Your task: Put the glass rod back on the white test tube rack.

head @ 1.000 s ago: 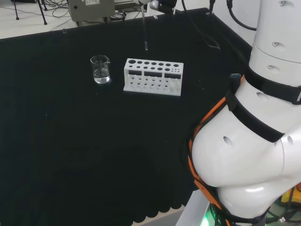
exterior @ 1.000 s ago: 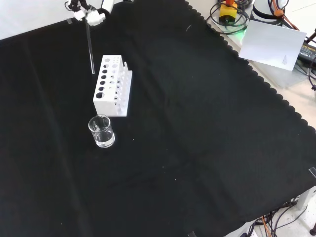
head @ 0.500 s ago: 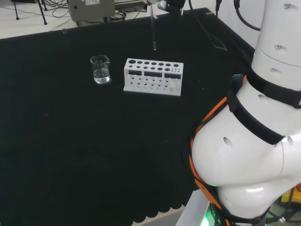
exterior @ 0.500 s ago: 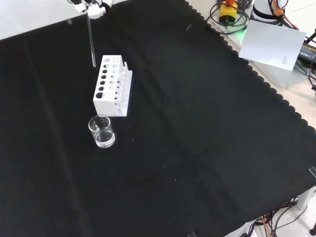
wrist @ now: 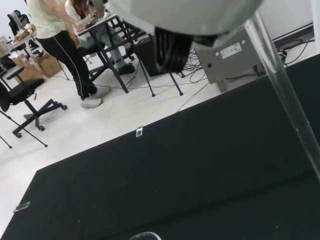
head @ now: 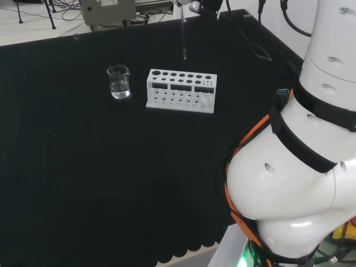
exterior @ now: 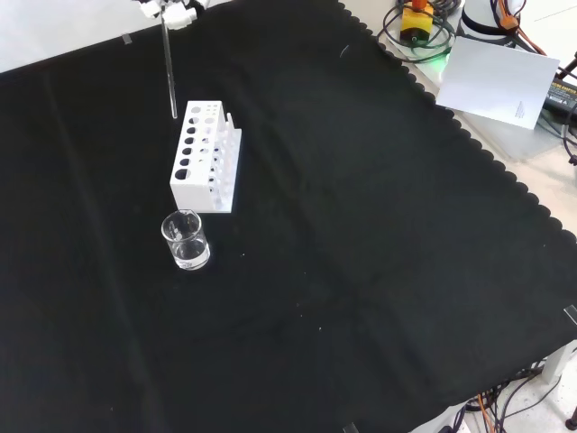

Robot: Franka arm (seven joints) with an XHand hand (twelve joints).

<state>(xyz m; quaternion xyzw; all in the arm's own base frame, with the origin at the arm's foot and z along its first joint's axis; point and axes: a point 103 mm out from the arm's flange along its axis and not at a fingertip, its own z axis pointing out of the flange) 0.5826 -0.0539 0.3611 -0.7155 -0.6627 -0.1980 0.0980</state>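
On the black tabletop [exterior: 361, 225], much free cloth on every side of the ware: wide bare cloth toward the scalloped near edge in the head view, and a wide bare stretch to the right of the rack in the front view. Far edge of the cloth well behind the rack in the head view, with pale floor and a grey box [head: 107, 11] beyond it.

Near the far part of the cloth in the head view, white test tube rack [head: 181, 90] standing upright, rows of round holes on top. Just to its left in that view, and nearer the camera in the front view, small clear beaker [exterior: 186, 240], apart from the rack and not touching it.

Above the rack, glass rod [exterior: 169, 65] hanging almost upright, lower tip in the air, level with the far end of the rack in the front view and not in any hole. Upper end of the rod held at the hand [exterior: 174, 11], seen at the very top edge of the front view. Fingers closed on the rod, so far as can be seen; how much curled, cannot tell.

From the wrist camera, rod [wrist: 285, 85] passing close as a slanted clear bar.
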